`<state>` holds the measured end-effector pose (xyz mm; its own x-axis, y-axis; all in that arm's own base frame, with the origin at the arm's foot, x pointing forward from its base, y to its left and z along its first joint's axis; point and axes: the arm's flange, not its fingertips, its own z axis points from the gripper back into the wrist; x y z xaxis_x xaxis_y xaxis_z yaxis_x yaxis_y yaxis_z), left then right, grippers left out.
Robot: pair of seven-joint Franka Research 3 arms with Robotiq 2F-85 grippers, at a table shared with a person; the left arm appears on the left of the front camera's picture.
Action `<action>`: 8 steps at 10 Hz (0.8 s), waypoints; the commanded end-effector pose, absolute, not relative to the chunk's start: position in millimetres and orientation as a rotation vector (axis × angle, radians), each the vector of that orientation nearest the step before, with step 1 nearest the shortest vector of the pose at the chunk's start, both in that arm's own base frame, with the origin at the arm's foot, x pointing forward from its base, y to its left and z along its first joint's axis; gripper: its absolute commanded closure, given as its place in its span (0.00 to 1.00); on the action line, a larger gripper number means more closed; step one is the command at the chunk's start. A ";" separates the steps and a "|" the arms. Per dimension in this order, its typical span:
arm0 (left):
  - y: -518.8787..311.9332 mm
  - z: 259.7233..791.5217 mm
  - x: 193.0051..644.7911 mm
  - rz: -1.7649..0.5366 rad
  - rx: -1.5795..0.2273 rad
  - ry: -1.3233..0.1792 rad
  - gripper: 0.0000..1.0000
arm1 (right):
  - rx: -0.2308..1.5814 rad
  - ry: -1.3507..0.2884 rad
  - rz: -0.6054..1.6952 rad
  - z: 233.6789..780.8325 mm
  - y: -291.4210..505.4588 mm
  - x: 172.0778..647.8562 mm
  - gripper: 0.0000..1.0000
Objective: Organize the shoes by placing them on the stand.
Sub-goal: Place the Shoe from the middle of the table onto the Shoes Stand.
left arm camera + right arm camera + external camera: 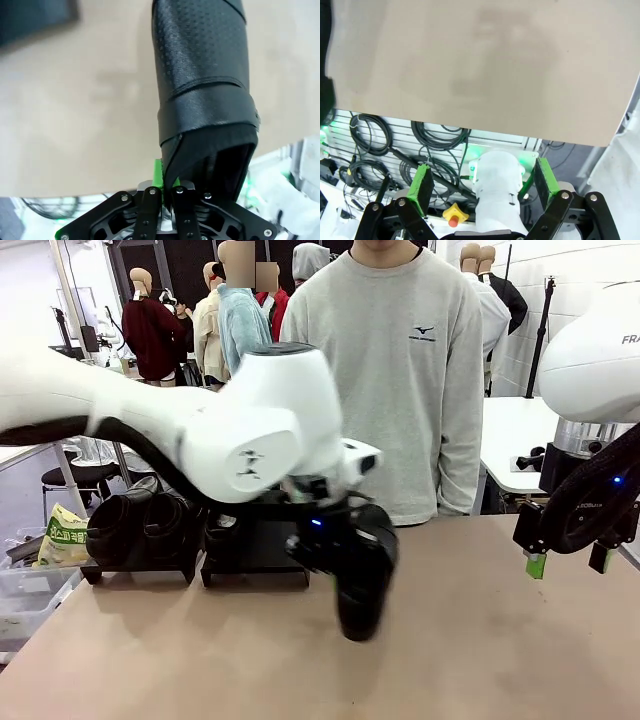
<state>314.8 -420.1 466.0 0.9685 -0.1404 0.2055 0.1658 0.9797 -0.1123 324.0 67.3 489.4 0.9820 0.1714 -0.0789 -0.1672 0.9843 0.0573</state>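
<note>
In the front view my left gripper [335,552] hangs over the middle of the table, shut on a black glossy shoe [360,602] that dangles toe-down just above the tabletop. The left wrist view shows the green fingers [158,172] pinching the shoe's [205,75] collar edge. A low black stand [255,558] sits behind it at the far left. Two more black shoes [135,525] rest on the stand's left section. My right gripper [570,562] hovers open at the right edge, its green pads [422,187] wide apart with nothing between them.
A person in a grey sweatshirt [400,370] stands at the far side of the table. A clear plastic bin [30,595] and a yellow-green bag [60,535] sit off the table's left end. Bare tan tabletop [480,640] spreads across the front and right.
</note>
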 end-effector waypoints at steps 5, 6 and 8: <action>-319.3 497.3 367.0 -0.061 -0.035 -0.380 1.00 | 0.042 0.091 0.169 491.6 67.3 323.7 0.00; -318.2 485.9 375.8 -0.116 0.058 -0.376 1.00 | 0.042 0.091 0.169 491.6 67.3 323.7 0.00; -318.2 485.9 375.8 -0.116 0.058 -0.376 1.00 | 0.042 0.091 0.169 491.6 67.3 323.7 0.00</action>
